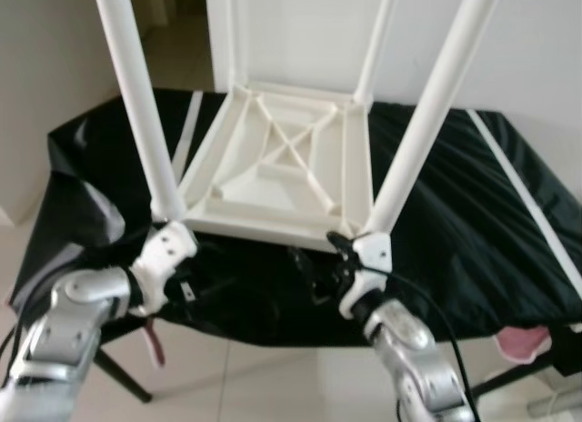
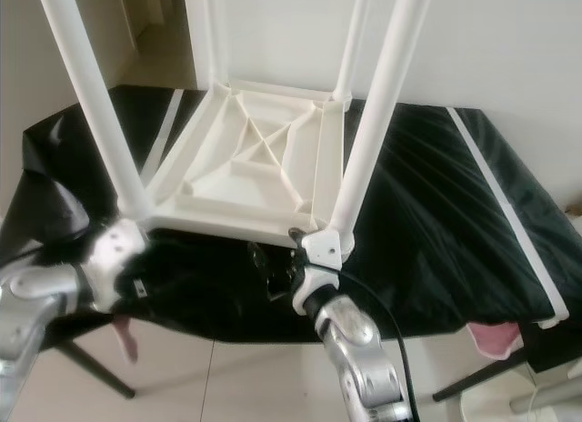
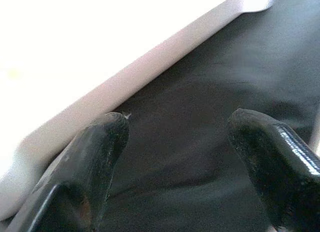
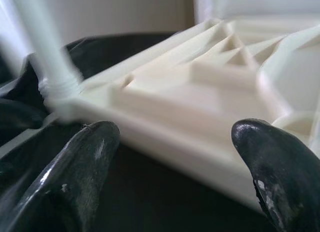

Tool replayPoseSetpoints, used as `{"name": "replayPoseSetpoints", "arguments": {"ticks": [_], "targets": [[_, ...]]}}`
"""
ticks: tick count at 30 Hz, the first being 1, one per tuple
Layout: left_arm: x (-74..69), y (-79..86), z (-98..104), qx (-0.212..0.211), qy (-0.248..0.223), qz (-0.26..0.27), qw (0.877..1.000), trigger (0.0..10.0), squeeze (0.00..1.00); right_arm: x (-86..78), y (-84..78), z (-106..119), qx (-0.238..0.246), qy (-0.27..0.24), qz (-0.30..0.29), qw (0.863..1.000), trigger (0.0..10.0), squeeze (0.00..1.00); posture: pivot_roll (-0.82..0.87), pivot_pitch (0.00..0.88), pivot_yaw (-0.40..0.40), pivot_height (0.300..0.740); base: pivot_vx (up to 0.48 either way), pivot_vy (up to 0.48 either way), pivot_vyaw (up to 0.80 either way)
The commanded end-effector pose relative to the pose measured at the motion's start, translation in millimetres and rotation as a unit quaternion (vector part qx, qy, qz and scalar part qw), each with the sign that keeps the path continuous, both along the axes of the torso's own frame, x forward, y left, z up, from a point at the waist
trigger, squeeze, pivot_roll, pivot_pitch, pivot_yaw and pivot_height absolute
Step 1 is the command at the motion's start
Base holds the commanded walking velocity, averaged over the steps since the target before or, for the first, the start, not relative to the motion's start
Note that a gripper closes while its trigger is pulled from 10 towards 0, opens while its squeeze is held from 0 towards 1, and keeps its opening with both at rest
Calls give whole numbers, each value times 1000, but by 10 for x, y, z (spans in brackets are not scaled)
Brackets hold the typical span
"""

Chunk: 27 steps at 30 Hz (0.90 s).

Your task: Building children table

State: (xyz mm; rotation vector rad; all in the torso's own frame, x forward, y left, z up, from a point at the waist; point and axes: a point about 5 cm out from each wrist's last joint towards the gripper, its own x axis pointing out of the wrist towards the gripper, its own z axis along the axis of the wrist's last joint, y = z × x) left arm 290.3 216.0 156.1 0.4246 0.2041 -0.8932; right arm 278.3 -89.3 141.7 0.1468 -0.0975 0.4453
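Note:
A white plastic children's table (image 1: 282,167) lies upside down on a stand draped in black cloth (image 1: 455,222). Its legs point up: the near-left leg (image 1: 136,85) and near-right leg (image 1: 436,95) rise past the top of the view, and two more stand at the back. My left gripper (image 3: 175,142) is open at the near-left corner, one finger (image 3: 95,152) beside the white rim. At the near-right corner my right gripper (image 4: 175,137) is also open and faces the rim, with a screwed-in leg base (image 4: 57,84) off to one side. Nothing sits between either pair of fingers.
The cloth-covered stand's front edge (image 1: 273,336) is right before me, with tiled floor below. White stripes (image 1: 518,185) cross the cloth. Something pink (image 1: 523,342) hangs at the front right and a pink strip (image 1: 156,342) at the front left. A white wall stands behind.

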Motion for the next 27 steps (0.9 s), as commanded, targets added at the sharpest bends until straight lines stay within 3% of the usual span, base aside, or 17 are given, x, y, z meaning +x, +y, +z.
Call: {"name": "replayPoseSetpoints", "arguments": {"ticks": [1, 4, 12, 16, 18, 22, 24, 25, 27], "targets": [[127, 307, 98, 28, -69, 125, 989, 10000, 0, 139, -164, 31, 11, -7, -51, 999, 10000, 0, 49, 0, -48, 740, 0, 0, 0], [184, 539, 214, 47, -94, 173, 979, 10000, 0, 286, -246, 118, 23, -19, -78, 997, 10000, 0, 52, 0, -43, 740, 0, 0, 0], [262, 837, 356, 72, -129, 231, 962, 10000, 0, 324, -343, 103, 21, -20, -101, 995, 10000, 0, 49, 1, -41, 740, 0, 0, 0], [289, 881, 367, 77, -138, 233, 959, 10000, 0, 340, -372, 81, 22, -21, -108, 994, 10000, 0, 48, 2, -41, 740, 0, 0, 0], [352, 947, 399, 83, -155, 265, 948, 10000, 0, 336, -482, 40, 16, -18, -124, 992, 10000, 0, 44, 1, -41, 740, 0, 0, 0], [501, 961, 483, 93, -204, 321, 920, 10000, 0, 343, -875, -1, 2, -13, -181, 983, 10000, 0, 36, 0, -42, 740, 0, 0, 0], [536, 963, 493, 89, -204, 335, 916, 10000, 0, 352, -934, 5, -2, -14, -189, 982, 10000, 0, 31, 0, -42, 740, 0, 0, 0], [616, 948, 515, 76, -202, 362, 907, 10000, 0, 373, -1059, 33, -3, -17, -207, 978, 10000, 0, 28, 0, -43, 740, 0, 0, 0], [647, 936, 522, 72, -201, 371, 904, 10000, 0, 382, -1101, 44, -2, -18, -213, 977, 10000, 0, 26, 0, -43, 740, 0, 0, 0]]}}
